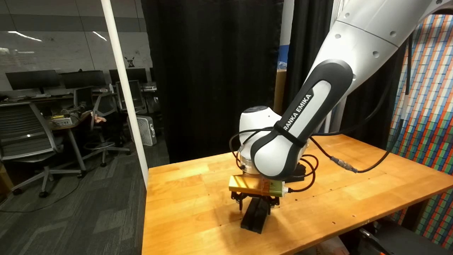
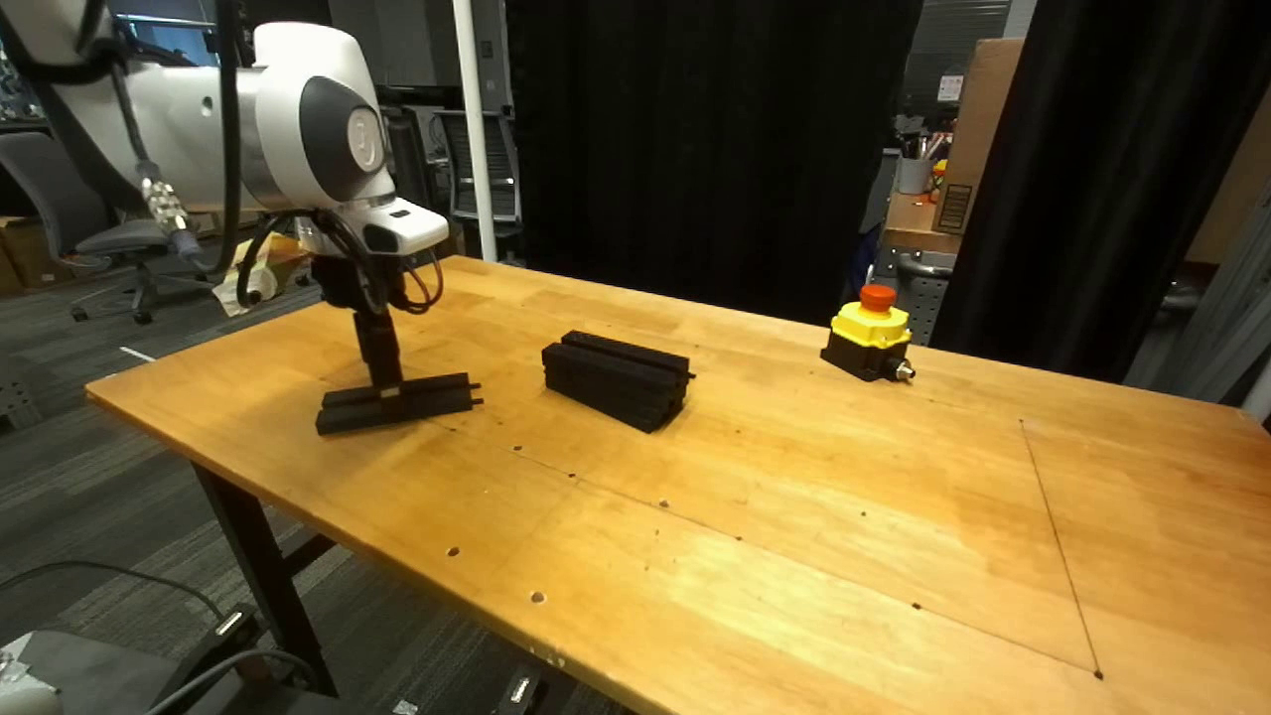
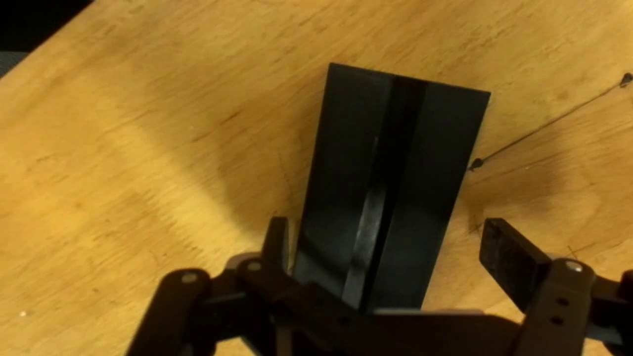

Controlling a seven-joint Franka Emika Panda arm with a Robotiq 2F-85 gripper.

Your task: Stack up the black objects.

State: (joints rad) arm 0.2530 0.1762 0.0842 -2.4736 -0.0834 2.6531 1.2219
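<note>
The claw (image 3: 385,240) stands spread around a grooved black object (image 3: 418,183) (one finger (image 3: 275,242) perhaps touching) on the table (image 3: 148,148).

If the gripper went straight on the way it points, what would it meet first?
Probably the tabletop: the gripper points down, open, fingers apparently astride the black object beneath. Depth is unclear; one finger could catch that object's edge.

Warm light is brightening the desk (image 1: 184,212) in both exterior views, the black curtain (image 1: 216,78) is swallowing detail, and in an exterior view the far left wall (image 1: 67,53) is reflecting white streaks. In the wrist view, soft shadows are flanking the black bars (image 3: 341,148), pale sheen is showing between them, and the near end effector (image 3: 388,242) is appearing blurred.
</note>
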